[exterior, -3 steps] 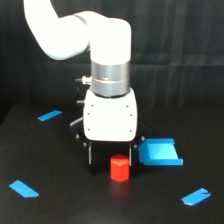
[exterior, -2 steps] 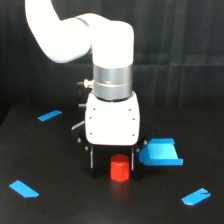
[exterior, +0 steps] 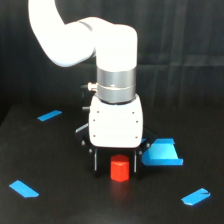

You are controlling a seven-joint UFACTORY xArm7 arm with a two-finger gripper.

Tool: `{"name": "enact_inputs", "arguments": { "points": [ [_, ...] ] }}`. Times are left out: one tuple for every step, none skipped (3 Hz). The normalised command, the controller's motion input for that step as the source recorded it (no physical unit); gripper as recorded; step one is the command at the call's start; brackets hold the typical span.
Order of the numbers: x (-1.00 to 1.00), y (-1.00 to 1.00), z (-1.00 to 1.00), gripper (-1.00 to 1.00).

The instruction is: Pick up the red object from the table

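**Gripper straddling red block on table**

Black table point(exterior: 55, 205) fills the lower scene. White xArm arm point(exterior: 75, 37) arcs in from the top on the exterior view's left and points straight down, ending in a boxy white gripper housing. Gripper point(exterior: 115, 165) sits low over the table, jaws spread, one dark finger point(exterior: 95, 161) on each side of the red object point(exterior: 119, 168). Red hexagonal block stands upright on the table between the fingers; contact with them can't be told. Nothing gripped. Larger blue folded piece point(exterior: 161, 153) lies just beside the gripper on the exterior view's right. Three flat blue strips lie well apart from the gripper: far left point(exterior: 49, 115), near left point(exterior: 24, 188), near right point(exterior: 195, 197).
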Motion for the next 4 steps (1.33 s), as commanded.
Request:
{"name": "enact_inputs", "arguments": {
  "points": [
    [0.13, 0.15, -0.09, -0.62],
    [0.11, 0.11, -0.14, -0.85],
    [0.18, 0.21, -0.07, -1.0],
    [-0.05, 0.17, -0.01, -1.0]
  ]
}}
